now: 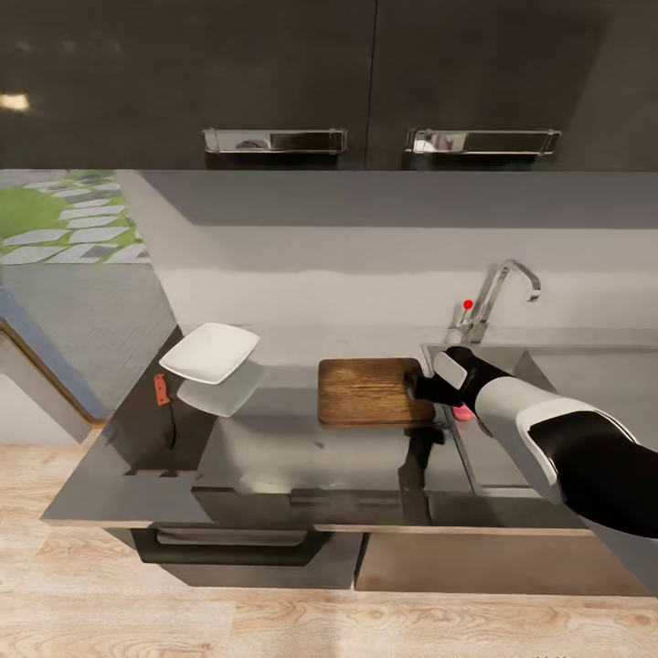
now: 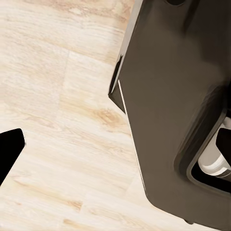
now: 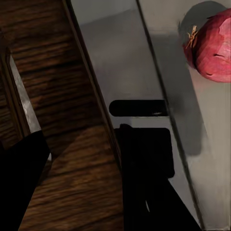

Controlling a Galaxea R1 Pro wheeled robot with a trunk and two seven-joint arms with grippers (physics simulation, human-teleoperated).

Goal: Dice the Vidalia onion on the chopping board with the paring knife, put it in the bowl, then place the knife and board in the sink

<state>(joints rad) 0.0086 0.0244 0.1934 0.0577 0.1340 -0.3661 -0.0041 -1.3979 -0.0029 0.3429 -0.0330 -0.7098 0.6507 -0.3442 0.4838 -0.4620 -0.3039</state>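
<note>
The worktop (image 1: 274, 439) carries three things in a row from the head view: a red-handled knife (image 1: 165, 410) near the left edge, a white bowl (image 1: 209, 353) just right of it, and the board (image 1: 373, 391) further right, hard against the sink (image 1: 548, 384). The tap (image 1: 498, 292) with its red knob stands at the back of the sink, and black cabinets (image 1: 274, 82) hang above. The knife lies with its handle away from the robot and its dark blade toward the front edge. The board's long axis runs left to right, its right end by the sink's rim. The right gripper (image 1: 428, 382) sits at that right end of the board; in the right wrist view one finger (image 3: 21, 178) is over the wood and the other over the grey strip beside it, so the claw grips the board. The onion (image 3: 211, 45) lies in the sink just beyond the rim, a pink bit of it (image 1: 462, 413) showing under the right wrist. The left wrist view looks at pale floor (image 2: 57, 120) beside a dark robot part; I cannot tell the left claw's state.
</note>
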